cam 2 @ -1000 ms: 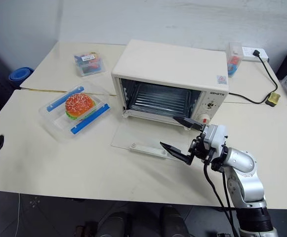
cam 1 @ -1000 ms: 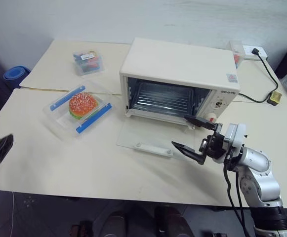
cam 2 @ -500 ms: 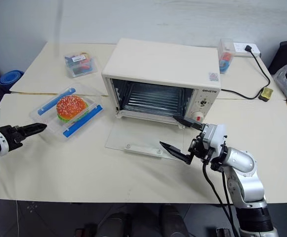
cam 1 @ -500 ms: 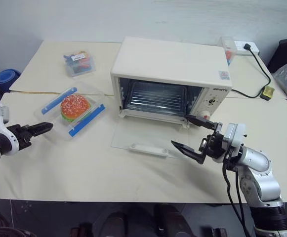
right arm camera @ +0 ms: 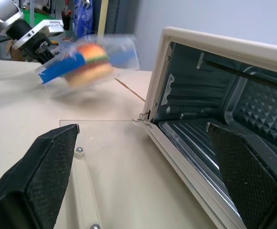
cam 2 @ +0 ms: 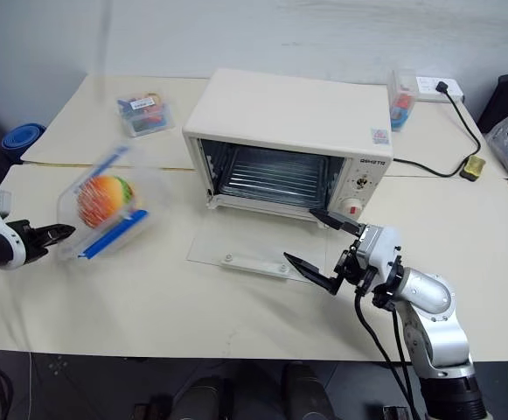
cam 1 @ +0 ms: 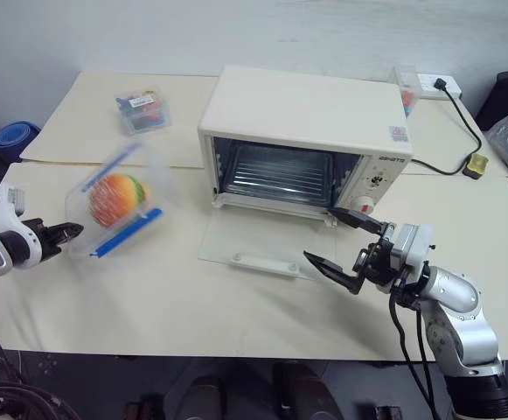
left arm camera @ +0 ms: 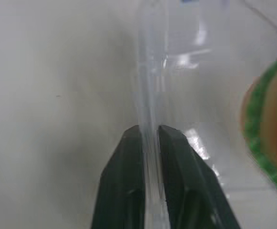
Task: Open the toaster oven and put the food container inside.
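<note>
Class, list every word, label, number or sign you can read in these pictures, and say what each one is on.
Nothing can be read for certain.
Dark brand word on the oven front panel: too small.
Square sticker on the oven's top corner: too small.
Label on the small box: blurred.
Dial markings: too small.

One toaster oven (cam 1: 306, 131) was counted, with one glass door (cam 1: 262, 248) let down flat. Three clear plastic boxes were seen: one food container (cam 1: 114, 206) holding one burger (cam 1: 112, 199), and two smaller boxes (cam 1: 142, 110) of colourful items. Two grippers (cam 1: 61, 234) (cam 1: 337, 238) were counted, one power strip (cam 1: 434, 84), and one blue object (cam 1: 13, 137) beside the table.
</note>
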`<action>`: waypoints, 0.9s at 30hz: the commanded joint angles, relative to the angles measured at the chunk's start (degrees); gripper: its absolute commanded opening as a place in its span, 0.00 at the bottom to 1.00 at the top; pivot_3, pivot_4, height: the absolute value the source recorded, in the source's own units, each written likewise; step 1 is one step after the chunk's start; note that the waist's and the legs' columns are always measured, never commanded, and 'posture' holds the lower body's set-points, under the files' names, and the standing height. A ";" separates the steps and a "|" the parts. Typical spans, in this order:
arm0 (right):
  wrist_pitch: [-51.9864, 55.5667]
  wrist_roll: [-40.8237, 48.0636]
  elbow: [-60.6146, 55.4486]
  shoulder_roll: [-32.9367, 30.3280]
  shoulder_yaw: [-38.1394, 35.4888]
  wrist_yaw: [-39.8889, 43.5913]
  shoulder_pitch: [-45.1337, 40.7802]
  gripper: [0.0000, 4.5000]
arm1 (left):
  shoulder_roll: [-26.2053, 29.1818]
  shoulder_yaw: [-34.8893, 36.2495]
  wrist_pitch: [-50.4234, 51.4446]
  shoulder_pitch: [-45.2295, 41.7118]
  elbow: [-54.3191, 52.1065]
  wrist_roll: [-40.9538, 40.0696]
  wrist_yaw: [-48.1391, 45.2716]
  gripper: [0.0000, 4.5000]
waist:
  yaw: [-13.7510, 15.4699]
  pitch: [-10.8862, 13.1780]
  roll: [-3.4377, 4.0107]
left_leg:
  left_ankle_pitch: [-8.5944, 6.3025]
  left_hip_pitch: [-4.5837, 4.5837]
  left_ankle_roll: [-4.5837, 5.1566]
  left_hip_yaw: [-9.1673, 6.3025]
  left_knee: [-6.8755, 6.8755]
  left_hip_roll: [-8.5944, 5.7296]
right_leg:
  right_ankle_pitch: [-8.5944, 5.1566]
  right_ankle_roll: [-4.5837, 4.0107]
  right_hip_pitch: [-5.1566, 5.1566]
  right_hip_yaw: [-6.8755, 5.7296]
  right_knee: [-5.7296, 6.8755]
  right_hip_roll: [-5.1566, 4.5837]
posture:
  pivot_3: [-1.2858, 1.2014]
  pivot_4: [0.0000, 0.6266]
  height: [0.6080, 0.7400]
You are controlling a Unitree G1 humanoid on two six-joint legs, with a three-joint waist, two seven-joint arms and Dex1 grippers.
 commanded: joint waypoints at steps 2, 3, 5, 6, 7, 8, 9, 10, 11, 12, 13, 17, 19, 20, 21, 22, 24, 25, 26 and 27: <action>-1.54 -0.06 -1.92 0.26 -0.54 -0.70 0.68 1.00 | 5.55 -0.82 -0.72 -1.36 -2.12 2.97 -4.37 0.00 | -0.23 0.01 -0.02 | 0.00 -0.01 0.00 0.02 -0.01 0.01 | 0.00 0.00 -0.02 0.02 0.00 0.01 | 0.52 0.24 1.00; -1.69 -0.15 -1.79 0.23 -0.56 -0.71 0.78 1.00 | 6.73 -1.18 -0.40 -1.56 -2.77 3.05 -5.71 0.00 | -0.30 0.02 -0.04 | 0.00 -0.03 -0.03 0.02 -0.01 0.04 | 0.00 0.00 -0.05 0.02 0.00 0.03 | 0.52 0.24 1.00; -1.86 -0.18 -1.52 0.13 -0.69 -0.62 0.92 1.00 | 9.17 -2.91 0.02 -1.29 -4.53 3.23 -8.89 0.00 | -0.21 0.02 -0.04 | 0.05 -0.08 -0.13 0.02 -0.02 0.04 | 0.00 0.00 -0.10 0.02 -0.01 0.04 | 0.52 0.24 1.00; -1.89 -0.19 -1.44 0.10 -0.74 -0.60 0.96 1.00 | 10.43 -3.98 0.13 -0.99 -5.46 3.34 -10.54 0.00 | -0.13 0.02 -0.04 | 0.05 -0.09 -0.13 0.02 -0.03 0.04 | 0.00 0.00 -0.10 0.02 -0.01 0.03 | 0.52 0.24 1.00; -1.90 -0.28 -1.36 0.01 -0.84 -0.62 1.07 1.00 | 11.90 -4.94 1.15 -1.43 -6.56 2.80 -12.41 0.00 | -0.09 0.02 -0.04 | 0.05 -0.11 -0.13 0.00 -0.03 0.04 | 0.00 0.00 -0.09 0.01 -0.06 0.03 | 0.52 0.24 1.00; -1.88 -0.37 -1.32 -0.06 -0.91 -0.66 1.18 1.00 | 12.96 -5.59 1.91 -1.91 -7.31 2.50 -13.72 0.00 | -0.07 0.02 -0.04 | 0.05 -0.11 -0.13 0.00 -0.03 0.03 | 0.00 0.00 -0.08 0.01 -0.07 0.01 | 0.52 0.24 1.00; -1.88 -0.42 -1.31 -0.11 -0.94 -0.70 1.25 1.00 | 13.47 -5.87 2.42 -2.34 -7.60 2.46 -14.55 0.00 | -0.03 0.02 -0.04 | 0.05 -0.12 -0.12 0.00 -0.03 0.00 | 0.00 0.00 -0.08 0.02 -0.07 -0.01 | 0.52 0.24 1.00; -1.87 -0.60 -1.34 -0.32 -1.11 -0.77 1.49 1.00 | 14.54 -7.08 2.86 -2.53 -8.94 2.33 -16.06 0.00 | 0.05 0.02 -0.04 | 0.05 -0.11 -0.11 0.00 -0.03 0.00 | 0.00 0.00 -0.06 0.02 -0.07 -0.02 | 0.52 0.24 1.00; -1.82 -0.78 -1.44 -0.62 -1.42 -0.86 1.95 1.00 | 14.70 -7.87 4.77 -3.65 -10.58 1.40 -16.91 0.00 | 0.10 0.02 -0.04 | 0.05 -0.11 -0.09 -0.01 -0.03 -0.02 | 0.00 0.00 -0.06 0.00 -0.07 -0.03 | 0.52 0.24 1.00; -1.91 -0.98 -1.55 -1.05 -1.82 -0.78 2.57 1.00 | 15.15 -9.71 7.52 -5.01 -12.50 0.64 -17.49 0.00 | 0.20 0.02 -0.05 | 0.05 -0.12 -0.09 -0.03 -0.03 -0.02 | 0.00 0.00 -0.05 0.00 -0.08 -0.03 | 0.52 0.24 1.00; -1.90 -1.03 -1.73 -1.49 -2.45 -0.79 3.53 1.00 | 14.75 -11.65 10.53 -7.02 -14.65 -0.26 -17.69 0.00 | 0.36 0.03 -0.05 | 0.04 -0.12 -0.06 -0.05 -0.02 -0.02 | 0.00 0.00 -0.04 -0.02 -0.08 -0.04 | 0.52 0.24 1.00; -2.58 -1.40 -3.02 -3.45 -4.53 -0.33 8.48 1.00 | 11.69 -19.71 13.99 -13.68 -20.17 -4.18 -17.71 0.00 | 0.58 0.03 -0.05 | -0.06 -0.18 0.16 -0.08 0.00 -0.11 | 0.00 0.00 -0.03 -0.03 -0.08 -0.07 | 0.52 0.24 1.00; -2.80 -1.42 -3.73 -4.08 -5.71 -0.90 10.98 1.00 | 9.36 -22.61 13.99 -16.22 -21.12 -6.32 -16.60 0.00 | 0.57 0.03 -0.05 | -0.01 -0.18 0.06 -0.07 0.01 -0.10 | 0.00 0.01 -0.03 -0.02 -0.07 -0.06 | 0.52 0.24 1.00; -3.00 -1.42 -4.13 -4.38 -6.65 -1.15 12.54 1.00 | 6.85 -23.33 13.99 -17.72 -21.27 -7.53 -15.19 0.00 | 0.57 0.03 -0.04 | 0.01 -0.18 0.03 -0.06 0.01 -0.10 | 0.01 0.01 -0.03 0.00 -0.06 -0.04 | 0.52 0.24 1.00; -3.06 -1.39 -4.60 -4.55 -7.69 -1.52 14.18 1.00 | 3.60 -24.22 13.99 -19.38 -21.39 -8.44 -13.28 0.00 | 0.61 0.04 -0.04 | 0.01 -0.17 0.03 -0.05 0.04 -0.10 | 0.01 0.02 -0.03 0.00 -0.02 -0.03 | 0.52 0.24 1.00; -3.14 -1.48 -5.12 -4.64 -8.56 -1.81 15.70 1.00 | 0.59 -25.04 13.99 -20.75 -21.24 -9.11 -11.25 0.00 | 0.65 0.04 -0.04 | 0.01 -0.17 0.04 -0.05 0.08 -0.09 | 0.01 0.02 -0.03 0.00 0.01 -0.01 | 0.52 0.24 1.00; -3.10 -1.68 -6.19 -4.54 -9.66 -2.58 18.04 1.00 | -4.71 -26.20 13.99 -22.69 -20.29 -9.66 -7.38 0.00 | 0.68 0.04 -0.04 | 0.00 -0.18 0.06 -0.04 0.19 -0.08 | 0.01 0.03 -0.02 0.00 0.09 0.03 | 0.52 0.24 1.00; -3.16 -1.87 -6.78 -4.36 -10.02 -3.04 19.14 1.00 | -7.45 -26.62 13.99 -23.50 -20.11 -8.29 -5.42 0.00 | 0.51 0.04 -0.05 | -0.01 -0.18 0.08 -0.03 0.22 -0.08 | 0.02 0.04 -0.02 0.03 0.12 0.03 | 0.52 0.24 1.00; -3.20 -2.01 -7.27 -4.14 -10.25 -3.50 19.99 1.00 | -9.95 -26.72 13.99 -24.21 -19.49 -6.98 -3.61 0.00 | 0.35 0.04 -0.05 | 0.00 -0.17 0.06 0.00 0.23 -0.09 | 0.02 0.05 -0.03 0.06 0.19 0.04 | 0.52 0.24 1.00; -3.19 -2.05 -7.87 -3.75 -10.39 -4.16 20.77 1.00 | -12.37 -26.78 13.99 -24.92 -18.40 -5.77 -2.17 0.00 | 0.18 0.04 -0.05 | 0.00 -0.15 0.04 0.00 0.24 -0.09 | 0.02 0.05 -0.03 0.07 0.22 0.05 | 0.52 0.24 1.00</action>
